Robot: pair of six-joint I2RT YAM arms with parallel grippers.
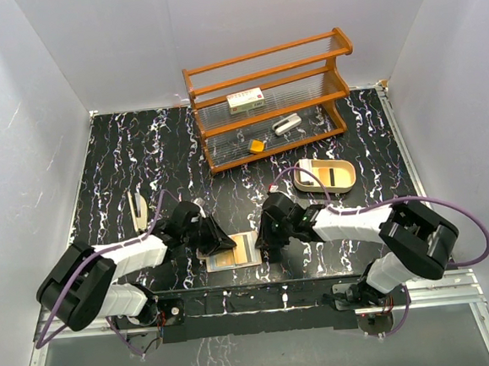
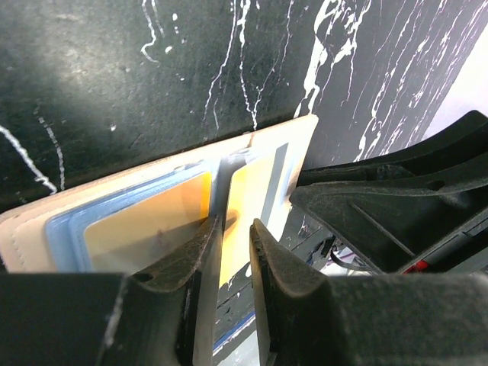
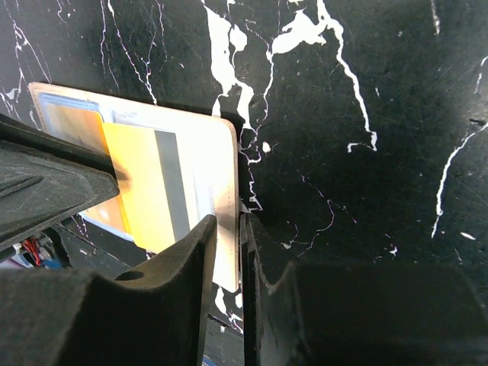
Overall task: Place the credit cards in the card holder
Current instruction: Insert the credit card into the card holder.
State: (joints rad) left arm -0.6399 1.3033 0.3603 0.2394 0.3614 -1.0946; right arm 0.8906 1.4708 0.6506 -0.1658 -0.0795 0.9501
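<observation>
Nearest the arm bases, the card holder (image 1: 243, 253) lies open and flat on the black white-veined table (image 1: 141, 157), between the two grippers. The left gripper (image 1: 213, 236) is at its left side. Its fingers (image 2: 191, 259) stand narrowly apart over the right half of the wallet's inside. The orange-yellow card (image 2: 255, 191), grey stripe up, shows through the slim gap between them. Whether they pinch it cannot be told. This card overlaps the wallet's right pocket at a slight slant. A second orange card (image 2: 145, 225) sits under a clear blue-edged window on the left half.

The right gripper (image 1: 270, 236) is at the wallet's right side. Its fingers (image 3: 191, 252) are almost together, with the wallet's beige right edge running between them, clamped.

Farther back on the right lies an oval beige tin tray (image 1: 350, 175). Beyond it stands a wooden rack (image 1: 260, 59) holding a white box with red print (image 1: 245, 101) and a small orange block (image 1: 257, 146).
</observation>
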